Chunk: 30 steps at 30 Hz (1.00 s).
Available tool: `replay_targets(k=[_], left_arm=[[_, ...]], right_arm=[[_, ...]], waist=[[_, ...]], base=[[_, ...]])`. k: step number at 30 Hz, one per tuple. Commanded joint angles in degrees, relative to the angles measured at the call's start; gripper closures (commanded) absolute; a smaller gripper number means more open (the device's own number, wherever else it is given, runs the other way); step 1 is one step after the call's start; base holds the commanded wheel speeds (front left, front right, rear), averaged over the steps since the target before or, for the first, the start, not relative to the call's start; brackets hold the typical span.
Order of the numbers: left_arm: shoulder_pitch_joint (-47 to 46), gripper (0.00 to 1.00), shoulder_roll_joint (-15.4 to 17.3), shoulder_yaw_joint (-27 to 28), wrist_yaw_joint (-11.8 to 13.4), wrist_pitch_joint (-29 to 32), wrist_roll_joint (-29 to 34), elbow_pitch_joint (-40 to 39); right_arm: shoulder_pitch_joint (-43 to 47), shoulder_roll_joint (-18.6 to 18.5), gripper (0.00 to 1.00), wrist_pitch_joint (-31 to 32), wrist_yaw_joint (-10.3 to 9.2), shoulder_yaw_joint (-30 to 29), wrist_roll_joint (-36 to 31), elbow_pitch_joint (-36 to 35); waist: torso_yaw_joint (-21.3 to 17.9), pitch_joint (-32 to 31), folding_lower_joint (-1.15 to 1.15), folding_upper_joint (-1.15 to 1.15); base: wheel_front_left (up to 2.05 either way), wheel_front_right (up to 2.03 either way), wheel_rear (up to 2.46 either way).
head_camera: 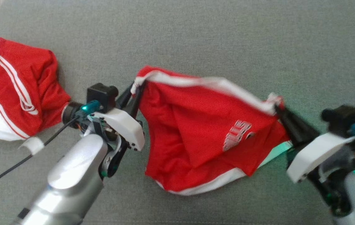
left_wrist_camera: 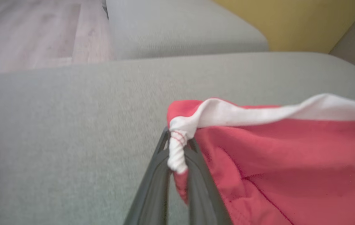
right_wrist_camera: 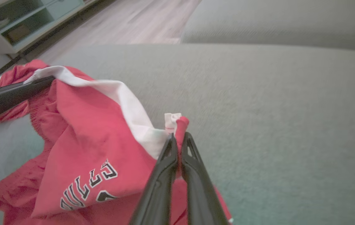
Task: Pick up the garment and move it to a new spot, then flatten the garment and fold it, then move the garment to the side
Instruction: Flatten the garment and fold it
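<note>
The step in hand is judged to be the pick-up and move of the garment (head_camera: 196, 131), or the start of its flattening; which of the two cannot be told. The red garment is held up by two ends of its white band (head_camera: 208, 82) and is stretched between the two hands above the grey cushion (head_camera: 227, 37). Its lower part hangs down in loose folds, with white lettering (head_camera: 238, 134) shown on the side nearer the right hand. Whether the bottom edge touches the cushion cannot be told.

The left hand (head_camera: 137, 88) is clenched on one end of the band. In the left wrist view that end is seen bunched into a white twist pinched between the two dark fingers of the left hand (left_wrist_camera: 179, 140). The right hand (head_camera: 277, 107) is clenched on the other end, and in the right wrist view a small tuft of white and red cloth is seen nipped between the tips of the right hand (right_wrist_camera: 180, 136).

A second red garment (head_camera: 15, 90) with white stripes is left crumpled at the far left of the cushion, well apart from the held one.

The next move is judged to call for both grips to be kept firm and the band taut while the cloth is carried to a bare part of the cushion and lowered so that the folds are spread out flat.
</note>
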Motion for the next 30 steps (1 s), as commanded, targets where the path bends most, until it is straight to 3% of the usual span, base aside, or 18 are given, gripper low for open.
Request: replay_targets(k=[1,8,15,19,24,30], left_arm=[[-1.87,1.00,2.24,3.17,0.89,-2.12,0.79,-3.37],[-2.14,1.00,7.62,7.99,6.05,-8.26,4.32,-20.63],[-5.15,1.00,13.41,11.95,11.35,-4.86,8.71,-40.42],[-7.65,1.00,15.36,13.28,13.01,-1.37,10.29,-47.84],[-10.01,1.00,15.51,13.55,13.02,1.71,9.45,-49.41],[-11.82,1.00,12.44,13.16,10.75,1.20,5.29,-41.93]], right_arm=[[-2.08,-0.99,1.00,-1.44,-0.04,-0.92,0.15,-3.25],[-10.36,-2.31,1.00,-6.92,-0.04,-10.24,-1.61,-8.72],[-19.69,-2.85,1.00,-6.46,-0.04,-16.98,-4.42,-19.05],[-23.57,-2.46,1.00,-4.38,-0.04,-20.08,-5.44,-23.16],[-26.84,-2.17,1.00,-2.56,-0.04,-21.32,-4.45,-21.80],[-30.54,-2.25,1.00,-2.40,-0.04,-19.79,-1.93,-13.53]], waist=[[-0.20,-0.87,0.00,0.00],[-0.64,-5.27,0.00,0.00],[-0.81,-8.50,0.00,0.00],[-1.11,-9.05,0.00,0.00],[-1.97,-8.44,0.00,0.00],[-2.97,-6.41,0.00,0.00]], base=[[0.00,0.00,0.00],[0.00,0.00,0.00],[0.00,0.00,0.00],[0.00,0.00,0.00],[0.00,0.00,0.00],[0.00,0.00,0.00]])
